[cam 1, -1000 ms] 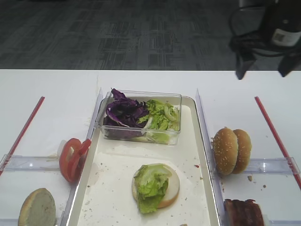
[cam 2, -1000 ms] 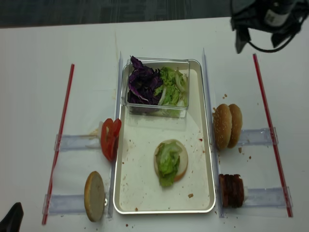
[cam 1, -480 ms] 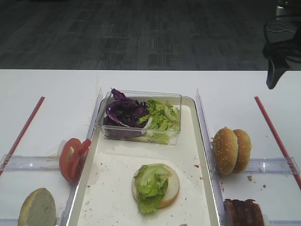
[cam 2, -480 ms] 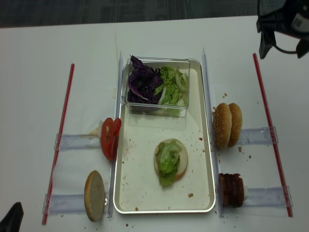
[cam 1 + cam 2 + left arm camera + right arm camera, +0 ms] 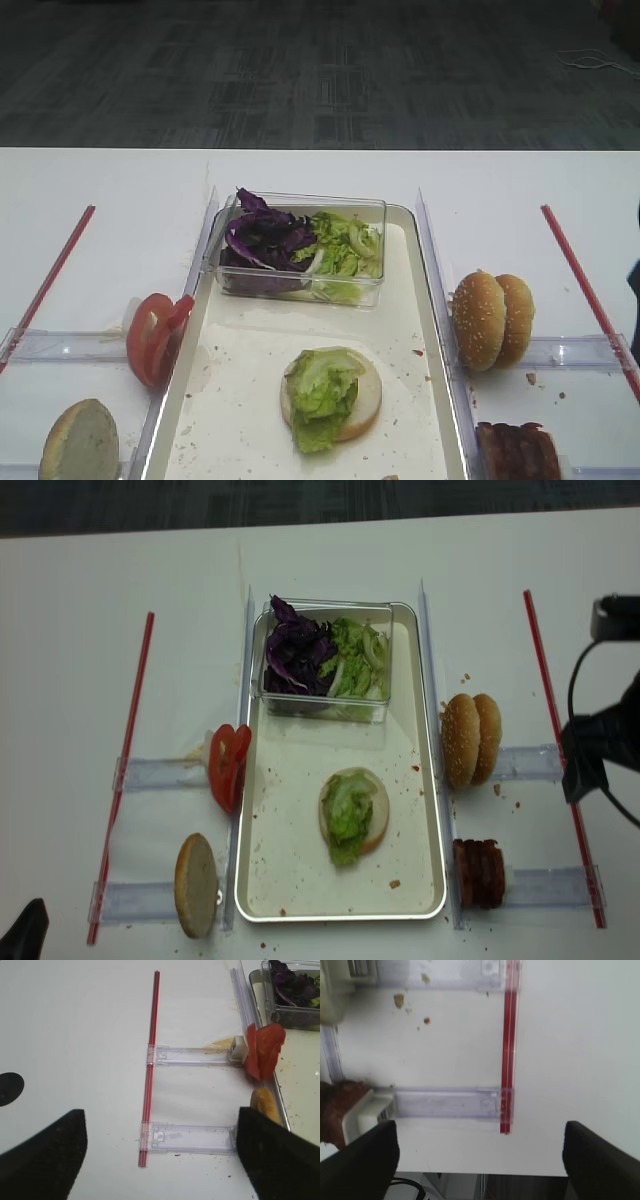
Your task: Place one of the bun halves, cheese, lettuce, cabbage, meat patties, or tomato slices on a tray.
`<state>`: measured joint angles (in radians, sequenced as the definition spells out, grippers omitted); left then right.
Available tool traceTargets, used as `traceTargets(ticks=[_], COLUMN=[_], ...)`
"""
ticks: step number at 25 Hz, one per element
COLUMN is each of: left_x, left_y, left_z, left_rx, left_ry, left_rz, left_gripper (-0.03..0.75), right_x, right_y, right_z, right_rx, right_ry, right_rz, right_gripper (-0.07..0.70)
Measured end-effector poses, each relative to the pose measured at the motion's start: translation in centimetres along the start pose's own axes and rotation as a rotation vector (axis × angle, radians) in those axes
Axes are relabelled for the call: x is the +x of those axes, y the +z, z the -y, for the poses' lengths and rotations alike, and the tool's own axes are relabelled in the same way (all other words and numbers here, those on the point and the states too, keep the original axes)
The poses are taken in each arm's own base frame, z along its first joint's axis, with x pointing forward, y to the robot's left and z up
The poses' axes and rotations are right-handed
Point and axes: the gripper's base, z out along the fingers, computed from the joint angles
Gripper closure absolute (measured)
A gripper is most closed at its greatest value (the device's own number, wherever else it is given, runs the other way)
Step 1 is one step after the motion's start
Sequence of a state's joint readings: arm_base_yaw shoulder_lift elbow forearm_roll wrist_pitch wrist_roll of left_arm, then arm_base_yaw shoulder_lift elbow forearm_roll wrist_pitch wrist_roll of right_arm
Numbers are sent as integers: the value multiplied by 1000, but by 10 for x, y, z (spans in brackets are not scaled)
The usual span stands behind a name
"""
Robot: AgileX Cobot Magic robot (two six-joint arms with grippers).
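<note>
the tray (image 5: 425,780), centre of frame, holds a clear tub (image 5: 325,708) at its top end containing cabbage (image 5: 297,657) on the left and lettuce (image 5: 357,662) on the right; lower down lies a bun half (image 5: 376,805) topped with a lettuce leaf (image 5: 346,817). right gripper (image 5: 480,1152), right edge, spread wide, grasping nothing; left gripper (image 5: 160,1152) likewise released.

No readable text, label, brand, number or sign anywhere in these views. Nothing printed on the tray (image 5: 430,780), on the clear tub (image 5: 325,695) or on the red strips (image 5: 125,770). Only plain, unmarked surfaces on the white table (image 5: 80,630).
</note>
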<state>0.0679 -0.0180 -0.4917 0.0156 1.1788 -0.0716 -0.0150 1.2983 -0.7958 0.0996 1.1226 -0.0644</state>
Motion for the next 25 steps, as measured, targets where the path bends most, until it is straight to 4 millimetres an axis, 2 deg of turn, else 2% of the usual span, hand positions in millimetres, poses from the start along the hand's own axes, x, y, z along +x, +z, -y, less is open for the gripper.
traceTargets(ticks=[4, 9, 15, 25], left_x=[0, 0, 0, 0], left_y=[0, 0, 0, 0], left_z=[0, 0, 0, 0], left_rx=[0, 0, 0, 0], left_ry=[0, 0, 0, 0], left_rz=[0, 0, 0, 0], left_gripper=[120, 120, 120, 120], right_x=[45, 86, 120, 169], right_y=[2, -8, -16, -38], right_z=[-1, -1, 3, 0], right_rx=[1, 19, 87, 96], right_ry=[-6, -33, -45, -52], right_rz=[43, 187, 386, 743], right_gripper=[-53, -53, -53, -53])
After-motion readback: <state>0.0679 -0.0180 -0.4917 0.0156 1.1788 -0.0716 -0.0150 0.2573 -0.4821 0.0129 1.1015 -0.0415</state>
